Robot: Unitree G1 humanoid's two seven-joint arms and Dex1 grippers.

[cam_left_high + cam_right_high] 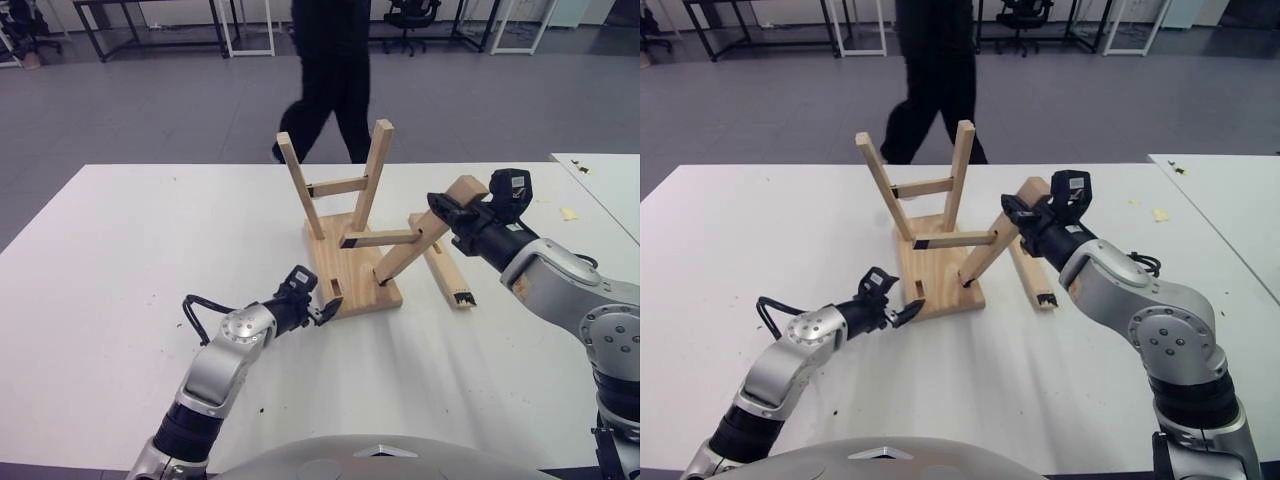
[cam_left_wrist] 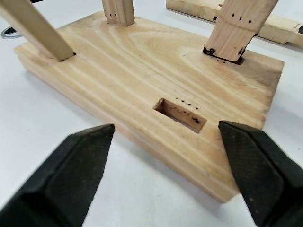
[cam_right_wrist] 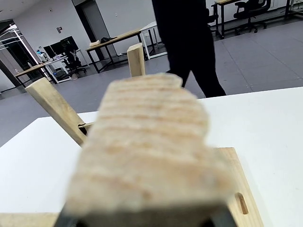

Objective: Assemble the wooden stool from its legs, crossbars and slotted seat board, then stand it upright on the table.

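The slotted seat board [image 1: 352, 272] lies flat on the white table [image 1: 150, 250]. Two legs [image 1: 300, 185] [image 1: 372, 175] stand up from its far side, joined by a crossbar [image 1: 338, 186]. A third leg [image 1: 425, 235] leans out of the board's right side, with a second crossbar [image 1: 378, 238] sticking out of it, its other end free. My right gripper [image 1: 452, 214] is shut on that leg's top end [image 3: 147, 142]. A loose leg [image 1: 448, 275] lies on the table right of the board. My left gripper [image 1: 325, 309] is open at the board's near left corner, in front of an empty slot [image 2: 180, 115].
A second white table [image 1: 605, 185] stands off to the right across a narrow gap. Bare tabletop stretches left of the board and in front of it. Behind the table is open floor with desks and chairs.
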